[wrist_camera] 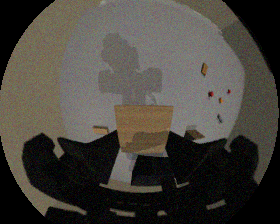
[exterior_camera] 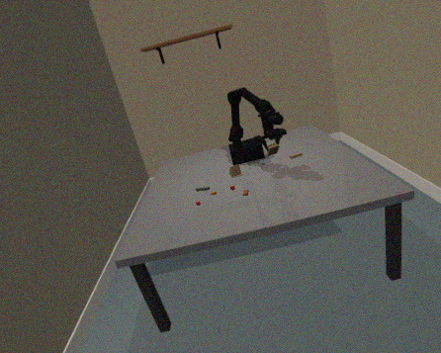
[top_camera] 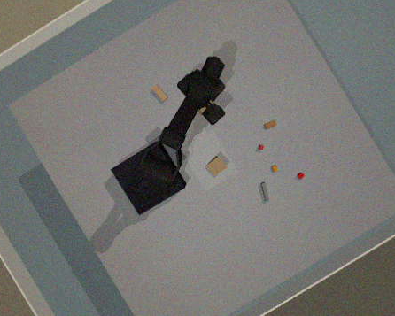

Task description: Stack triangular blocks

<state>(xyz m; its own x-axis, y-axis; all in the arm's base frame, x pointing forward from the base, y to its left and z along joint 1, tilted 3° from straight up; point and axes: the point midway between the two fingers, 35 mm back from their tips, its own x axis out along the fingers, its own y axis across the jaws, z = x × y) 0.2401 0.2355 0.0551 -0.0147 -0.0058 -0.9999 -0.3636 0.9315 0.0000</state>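
Note:
One triangular wooden block [top_camera: 216,166] [exterior_camera: 235,171] [wrist_camera: 194,134] rests on the table in front of the arm's base; which way its sloped face points is hard to tell. My gripper [wrist_camera: 143,130] is shut on the other triangular block [exterior_camera: 273,149] [wrist_camera: 144,125], which hangs above the table, off to one side of the resting block and apart from it. In the wrist view a broad wood-grained face of the held block shows between the fingers. In the top view the arm hides most of the held block.
A flat wooden bar [top_camera: 158,93] [exterior_camera: 296,155] [wrist_camera: 100,130] lies beyond the gripper. On the resting block's far side from the base are a small wooden block [top_camera: 270,124] [exterior_camera: 245,193], two red cubes [top_camera: 261,147] [top_camera: 300,175], an orange piece [top_camera: 274,168] and a grey bar [top_camera: 264,192] [exterior_camera: 203,189].

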